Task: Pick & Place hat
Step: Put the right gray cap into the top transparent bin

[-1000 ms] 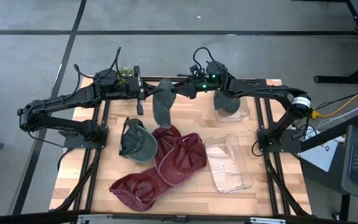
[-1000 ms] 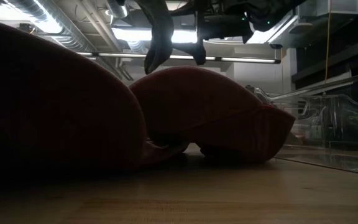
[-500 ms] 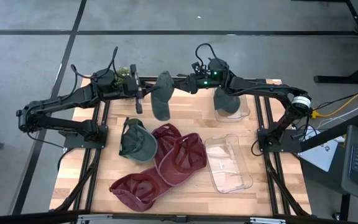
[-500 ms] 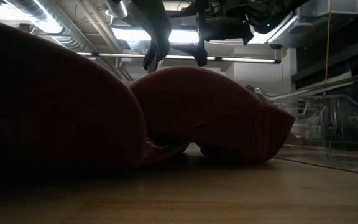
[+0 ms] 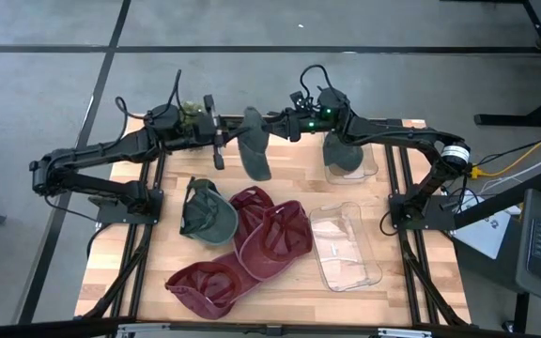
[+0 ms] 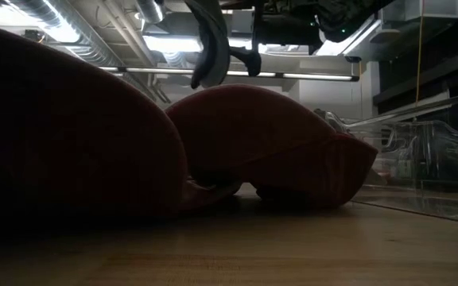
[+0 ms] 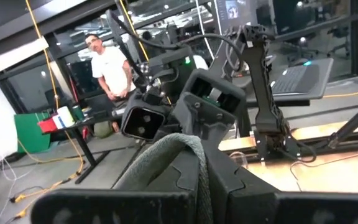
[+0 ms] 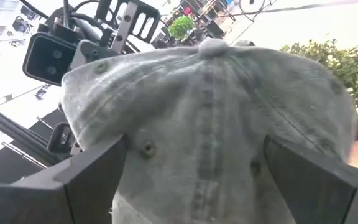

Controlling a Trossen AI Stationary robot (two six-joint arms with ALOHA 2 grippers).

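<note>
A green cap [image 5: 255,143] is held up in the air above the far part of the wooden table [image 5: 280,291], hanging between the two grippers. The left gripper [image 5: 216,141] is pressed together on the cap's near edge; in the left wrist view a fold of grey-green fabric [image 7: 173,158] is seen pinched between its dark fingers [image 7: 229,186]. The right gripper [image 5: 280,127] is set on the opposite side of the cap with its fingers [image 8: 82,171] spread wide, the crown [image 8: 216,118] filling the space between them; whether the pads touch the fabric cannot be told.

Below the grippers, toward the near edge, a second green cap [image 5: 205,211] lies on the table, just beside two maroon caps [image 5: 270,235] that overlap. A third maroon cap [image 5: 209,282] lies nearer the front edge. Under the right arm a clear bin [image 5: 355,160] holding another green cap [image 5: 344,155] is seen by the far right edge, and an open clear bin [image 5: 346,249] stands nearer the front, just beside the maroon caps. Bare wood is left along the front-left corner.

In the left wrist view a person [image 7: 112,65] is seen standing in the room beyond.
</note>
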